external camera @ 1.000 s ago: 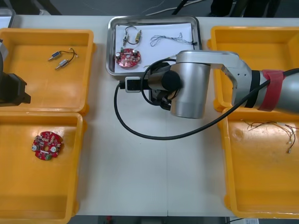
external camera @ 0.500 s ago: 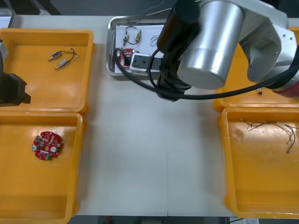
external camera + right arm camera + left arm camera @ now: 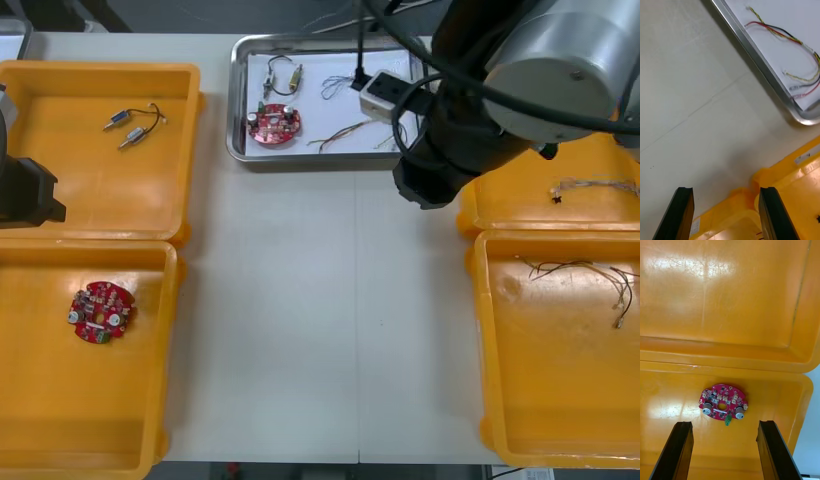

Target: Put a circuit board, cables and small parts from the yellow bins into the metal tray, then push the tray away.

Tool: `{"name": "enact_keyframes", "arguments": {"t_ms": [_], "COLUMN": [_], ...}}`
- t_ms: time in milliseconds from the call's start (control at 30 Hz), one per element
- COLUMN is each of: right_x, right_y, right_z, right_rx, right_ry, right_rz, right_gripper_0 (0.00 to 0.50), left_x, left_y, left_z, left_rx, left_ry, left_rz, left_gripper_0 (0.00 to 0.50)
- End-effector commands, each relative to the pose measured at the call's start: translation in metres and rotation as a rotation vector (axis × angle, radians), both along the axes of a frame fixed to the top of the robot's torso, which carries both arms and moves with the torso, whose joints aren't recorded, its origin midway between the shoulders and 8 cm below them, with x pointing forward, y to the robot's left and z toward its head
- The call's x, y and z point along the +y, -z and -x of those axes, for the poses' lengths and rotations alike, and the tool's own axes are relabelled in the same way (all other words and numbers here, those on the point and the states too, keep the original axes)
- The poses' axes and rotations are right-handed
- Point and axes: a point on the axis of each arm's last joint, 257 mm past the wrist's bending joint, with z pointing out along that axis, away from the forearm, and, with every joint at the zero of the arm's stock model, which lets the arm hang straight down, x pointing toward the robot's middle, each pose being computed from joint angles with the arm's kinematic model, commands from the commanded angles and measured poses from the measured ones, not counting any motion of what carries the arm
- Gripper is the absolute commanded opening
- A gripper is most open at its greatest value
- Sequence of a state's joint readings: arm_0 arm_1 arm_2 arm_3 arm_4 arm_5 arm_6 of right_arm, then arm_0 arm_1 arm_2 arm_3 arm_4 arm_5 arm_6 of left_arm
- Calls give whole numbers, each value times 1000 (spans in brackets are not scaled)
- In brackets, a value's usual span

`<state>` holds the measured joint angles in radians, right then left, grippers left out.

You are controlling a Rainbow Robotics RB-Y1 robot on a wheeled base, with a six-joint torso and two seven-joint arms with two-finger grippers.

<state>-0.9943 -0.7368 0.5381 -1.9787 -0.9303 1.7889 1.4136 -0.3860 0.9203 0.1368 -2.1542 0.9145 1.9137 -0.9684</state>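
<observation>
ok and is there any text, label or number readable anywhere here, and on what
No text can be read anywhere.
White stickers on the right bins: print too blurred to read.
Bin board, under the open left gripper: markings too small.
Tray board, in the tray: markings too small.
Open right gripper, over the table by those bins: fingers plain.

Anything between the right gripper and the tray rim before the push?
Nothing visible. In the right wrist view, bare table lies between the open right gripper and the tray rim. The yellow bin corners sit close under the gripper, beside the tray, not in the path. The left gripper hangs open over a left bin.
</observation>
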Motion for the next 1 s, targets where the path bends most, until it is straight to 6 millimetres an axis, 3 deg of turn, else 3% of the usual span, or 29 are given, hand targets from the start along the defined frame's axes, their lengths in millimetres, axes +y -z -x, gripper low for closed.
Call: {"name": "enact_keyframes", "arguments": {"t_ms": [33,533,1000], "right_x": [-36,-111,-183], "right_y": [-16,-19,-7], "right_z": [4,6,16], "right_rx": [24,74,87], "right_ry": [152,427,631], "right_rz": [-89,-233,-307], "right_gripper_0": [500,500,500], "left_x": [14,14,14], "left_y": [-13,-13,-13], "left_z": [4,4,4], "left_rx": [-18,-18,-18], "left_ry": [30,30,30], "left_rz": [-64,-64,-64], "left_gripper_0": [500,500,500]}}
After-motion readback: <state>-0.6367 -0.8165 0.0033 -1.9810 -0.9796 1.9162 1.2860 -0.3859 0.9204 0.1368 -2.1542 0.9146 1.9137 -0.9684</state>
